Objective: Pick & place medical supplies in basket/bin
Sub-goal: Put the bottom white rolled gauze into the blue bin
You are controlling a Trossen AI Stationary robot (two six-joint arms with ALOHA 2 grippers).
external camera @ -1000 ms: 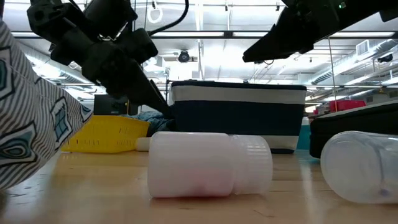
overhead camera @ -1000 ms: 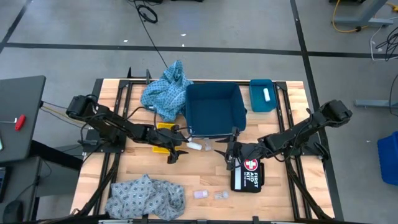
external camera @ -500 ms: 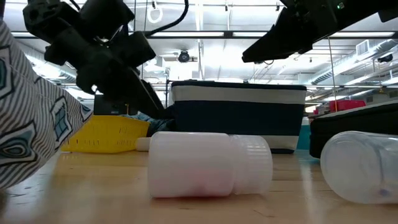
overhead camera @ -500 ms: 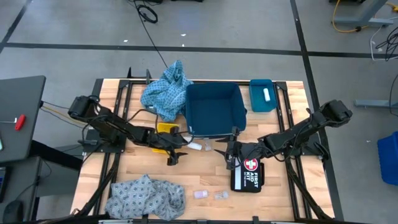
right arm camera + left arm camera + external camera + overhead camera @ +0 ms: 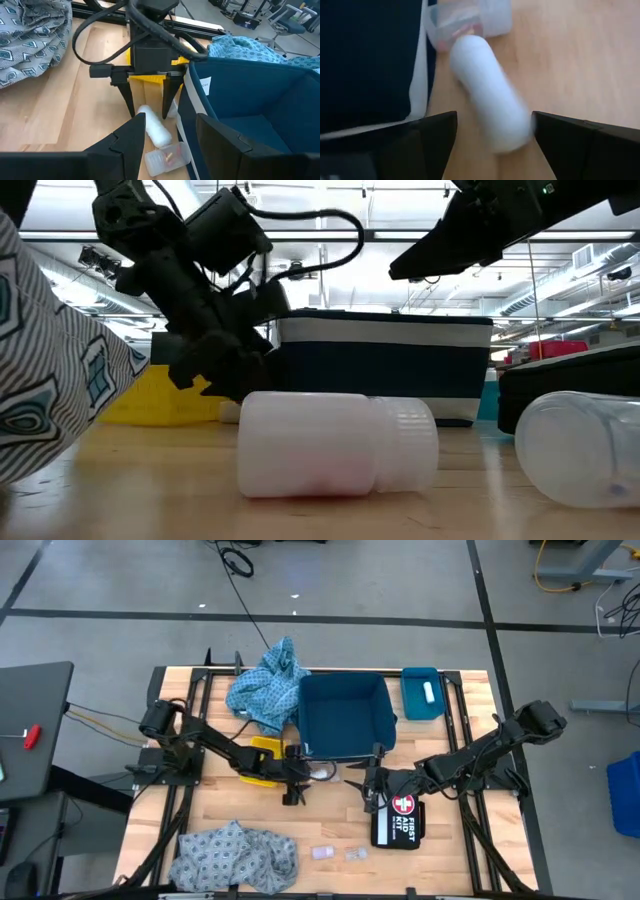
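Note:
A small white roll (image 5: 489,97) lies on the wood beside the blue bin (image 5: 345,712), with a clear packet (image 5: 470,19) at its far end. My left gripper (image 5: 494,117) is open and low over the table; its fingers stand on either side of the roll's near end without touching it. The right wrist view shows the roll (image 5: 154,131) below that gripper (image 5: 149,102). My right gripper (image 5: 366,790) is open and hovers near the bin's right corner. One blue cloth (image 5: 265,688) rests against the bin's left wall. A grey patterned cloth (image 5: 235,855) lies at the near edge.
A black first aid kit (image 5: 397,820) lies under my right arm. A yellow tray (image 5: 264,754) sits beside my left gripper. A teal lid (image 5: 421,693) holding a white roll sits right of the bin. Two small clear bottles (image 5: 322,852) lie near the near edge, large in the low view (image 5: 335,445).
My left arm has reached toward the table's right and come down, bringing its open fingers from beside the yellow tray to either side of the white roll by the bin. The roll has stayed in place.

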